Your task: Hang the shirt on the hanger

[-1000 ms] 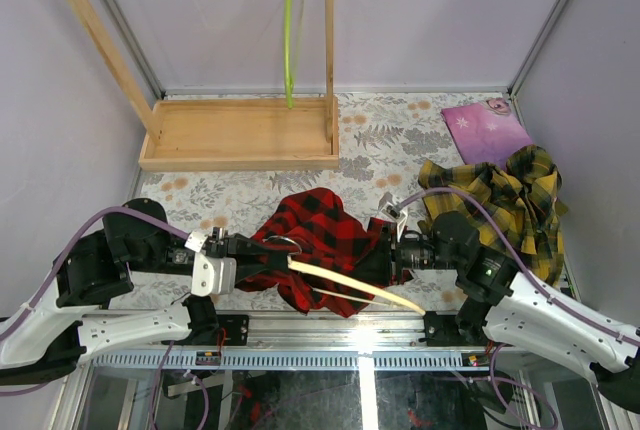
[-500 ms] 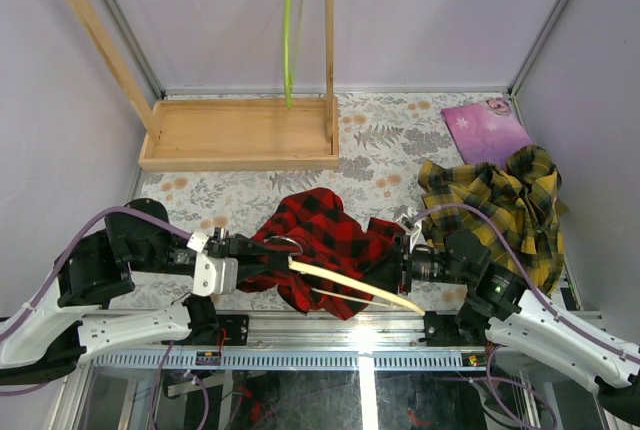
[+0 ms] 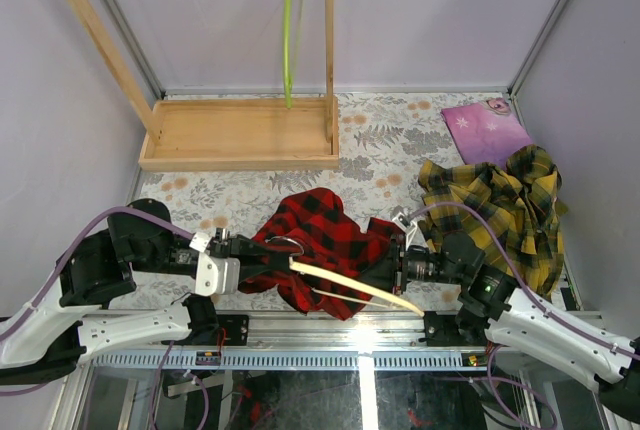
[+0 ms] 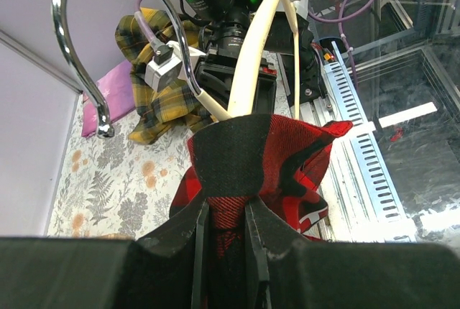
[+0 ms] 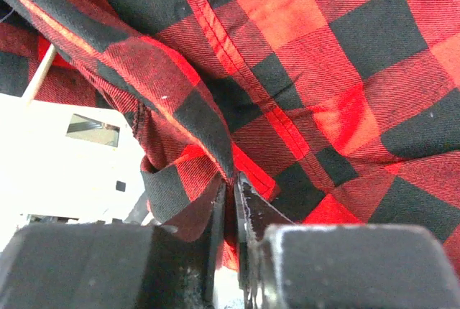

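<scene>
The red-and-black plaid shirt [image 3: 322, 235] hangs bunched from my grippers above the table's front, draped over the cream hanger [image 3: 352, 284]. The hanger's right arm sticks out toward the front rail, and its metal hook [image 3: 284, 244] shows by my left gripper [image 3: 262, 251]. In the left wrist view my left gripper [image 4: 224, 210] is shut on shirt fabric [image 4: 251, 151] that covers the hanger's middle. The hook [image 4: 80, 43] and the hanger arm [image 4: 253, 50] rise beyond it. My right gripper [image 3: 392, 268] is at the shirt's right edge. In the right wrist view it [image 5: 231, 188] is shut on a fold of the shirt [image 5: 323, 72].
A wooden rack [image 3: 240, 136] stands at the back left with a lime-green hanger [image 3: 291, 30] hanging from its top bar. A yellow-and-dark plaid shirt [image 3: 505, 200] and a purple pouch [image 3: 486, 126] lie at the right. The metal front rail [image 3: 330, 336] runs just below the shirt.
My right arm has moved down slightly, still holding the shirt's right edge. My left arm and the hanger have barely moved.
</scene>
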You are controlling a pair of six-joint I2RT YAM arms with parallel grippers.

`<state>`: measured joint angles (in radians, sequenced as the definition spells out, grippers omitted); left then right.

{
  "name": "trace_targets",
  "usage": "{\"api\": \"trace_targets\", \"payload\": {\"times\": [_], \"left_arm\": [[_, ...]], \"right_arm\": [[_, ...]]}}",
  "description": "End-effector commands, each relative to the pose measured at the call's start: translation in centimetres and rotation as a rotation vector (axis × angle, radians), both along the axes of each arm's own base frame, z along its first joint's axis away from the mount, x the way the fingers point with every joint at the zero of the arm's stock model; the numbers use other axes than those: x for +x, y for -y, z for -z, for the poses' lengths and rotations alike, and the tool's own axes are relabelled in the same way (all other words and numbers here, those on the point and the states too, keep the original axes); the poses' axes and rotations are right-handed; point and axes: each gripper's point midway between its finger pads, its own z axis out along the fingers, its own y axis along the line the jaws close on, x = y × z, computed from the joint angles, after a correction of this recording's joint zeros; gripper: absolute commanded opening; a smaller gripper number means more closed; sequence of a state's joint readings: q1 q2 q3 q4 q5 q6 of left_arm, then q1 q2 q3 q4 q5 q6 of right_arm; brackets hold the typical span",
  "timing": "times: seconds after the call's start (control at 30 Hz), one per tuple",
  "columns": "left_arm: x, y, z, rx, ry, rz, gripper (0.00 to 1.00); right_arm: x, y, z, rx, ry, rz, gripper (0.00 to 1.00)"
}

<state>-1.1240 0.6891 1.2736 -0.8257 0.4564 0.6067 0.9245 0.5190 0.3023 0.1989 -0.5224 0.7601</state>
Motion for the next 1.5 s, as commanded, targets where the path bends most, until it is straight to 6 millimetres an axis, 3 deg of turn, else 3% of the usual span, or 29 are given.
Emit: {"api": "trace_targets", "payload": {"times": [0.0, 0.07, 0.27, 0.3, 0.47, 0.63, 1.0, 1.3, 1.47], "left_arm": [[0.1, -0.1, -1.5, -0.060, 0.092, 0.014, 0.00], [0.2, -0.2, -1.5, -0.060, 0.090, 0.006, 0.00], [1.7, -0.4, -1.4, -0.070, 0.074, -0.093, 0.00], [2.0, -0.4, -1.6, -0.076, 0.074, -0.107, 0.00], [3.1, -0.7, -2.8, -0.130, 0.094, -0.180, 0.00], [4.1, -1.5, -3.7, -0.162, 0.122, -0.246, 0.00], [4.9, -3.8, -4.1, -0.143, 0.156, -0.333, 0.00], [5.3, -5.0, -4.2, -0.152, 0.173, -0.384, 0.00], [5.2, -4.7, -4.4, -0.165, 0.167, -0.374, 0.00]], "right_arm": [[0.8, 0.2, -3.0, 0.067, 0.068, 0.046, 0.06], [2.5, 1.2, -3.6, 0.023, 0.109, 0.163, 0.01], [5.9, 5.4, -6.9, -0.130, 0.303, 0.401, 0.00], [6.2, 5.9, -6.6, -0.196, 0.319, 0.414, 0.00], [7.9, 7.4, -7.9, -0.377, 0.396, 0.454, 0.00], [9.0, 8.3, -9.1, -0.429, 0.432, 0.509, 0.00], [9.4, 11.5, -11.5, -0.499, 0.494, 0.596, 0.00], [8.3, 13.2, -10.7, -0.567, 0.485, 0.579, 0.00], [8.0, 12.3, -10.2, -0.482, 0.426, 0.589, 0.00]]}}
